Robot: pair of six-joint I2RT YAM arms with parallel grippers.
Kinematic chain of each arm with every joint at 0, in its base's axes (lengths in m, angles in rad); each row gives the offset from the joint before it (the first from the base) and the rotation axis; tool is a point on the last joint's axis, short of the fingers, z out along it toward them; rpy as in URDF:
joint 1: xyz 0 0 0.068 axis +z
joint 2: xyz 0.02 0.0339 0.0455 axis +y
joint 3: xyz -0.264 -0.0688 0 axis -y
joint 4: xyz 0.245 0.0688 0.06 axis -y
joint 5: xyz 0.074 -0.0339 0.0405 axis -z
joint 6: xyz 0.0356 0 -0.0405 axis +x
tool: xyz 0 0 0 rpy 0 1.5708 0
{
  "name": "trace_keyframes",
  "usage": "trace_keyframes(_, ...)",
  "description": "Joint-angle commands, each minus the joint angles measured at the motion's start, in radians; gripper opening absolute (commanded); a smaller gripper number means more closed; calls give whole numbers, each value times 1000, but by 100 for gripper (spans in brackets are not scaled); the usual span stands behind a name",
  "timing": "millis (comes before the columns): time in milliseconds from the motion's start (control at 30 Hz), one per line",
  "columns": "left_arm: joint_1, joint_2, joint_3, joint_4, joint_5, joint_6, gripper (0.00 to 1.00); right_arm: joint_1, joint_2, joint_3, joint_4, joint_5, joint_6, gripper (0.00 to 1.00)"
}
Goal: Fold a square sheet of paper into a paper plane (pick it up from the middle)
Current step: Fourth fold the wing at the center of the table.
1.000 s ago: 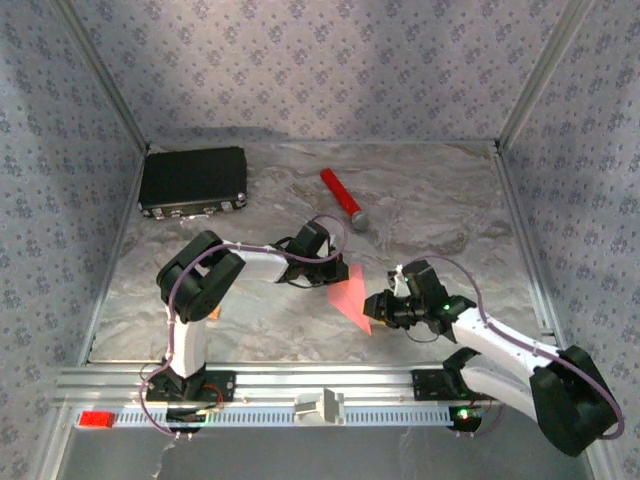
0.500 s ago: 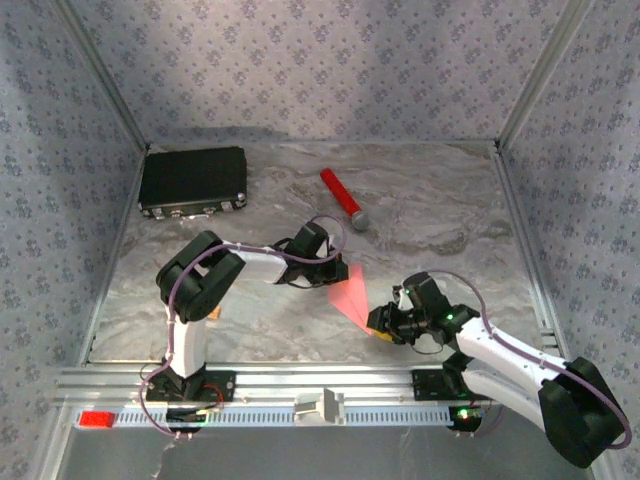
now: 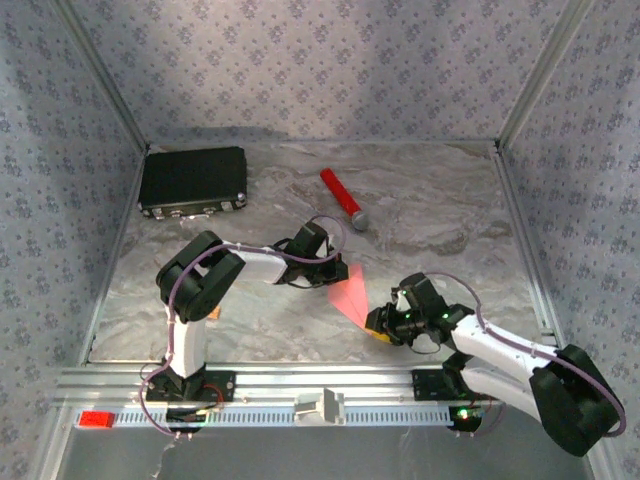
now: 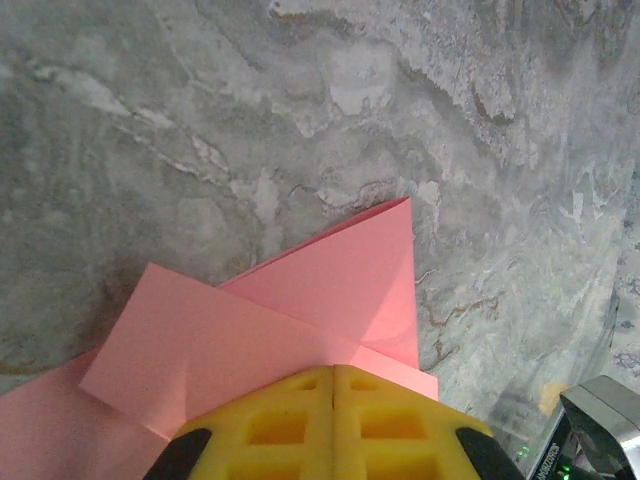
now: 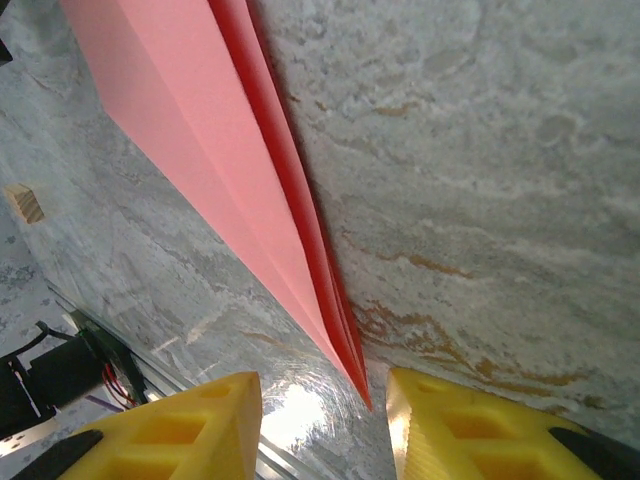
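Note:
The square sheet of paper [image 3: 350,296] is pink-red and folded into a long pointed shape. It lies on the marbled table in the middle of the top view. My left gripper [image 3: 326,272] is shut, and its yellow fingertips [image 4: 300,400] rest on the wide folded end of the paper [image 4: 300,320]. My right gripper [image 3: 381,325] stands open at the narrow end. In the right wrist view the paper [image 5: 190,150] runs down to a sharp tip that ends between the two fingers [image 5: 200,425] of my right gripper [image 5: 325,405], touching neither.
A black case [image 3: 193,180] lies at the back left. A red cylinder with a grey tip [image 3: 341,199] lies behind the paper. A small tan block [image 5: 24,203] sits left of the paper. The metal rail [image 3: 320,385] runs along the near edge.
My right gripper has moved toward the near edge and now straddles the paper's tip. The left arm and the paper have stayed put.

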Motion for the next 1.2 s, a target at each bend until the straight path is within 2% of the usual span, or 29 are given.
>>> trace_keyframes(0, 7, -3, -21, -13, -4, -4, 0, 13, 33, 1, 30, -4, 13, 39)
trace_keyframes(233, 7, -6, -22, -13, -5, -7, 0, 15, 32, -6, 106, -2, 33, 37)
trace_keyframes(867, 10, -20, -26, -4, 1, -19, 0, -2, 40, 4, 148, 9, 26, 36)
trace_keyframes(1167, 11, -26, -27, 1, 1, -24, 0, -10, 67, 13, 163, 9, 8, 32)
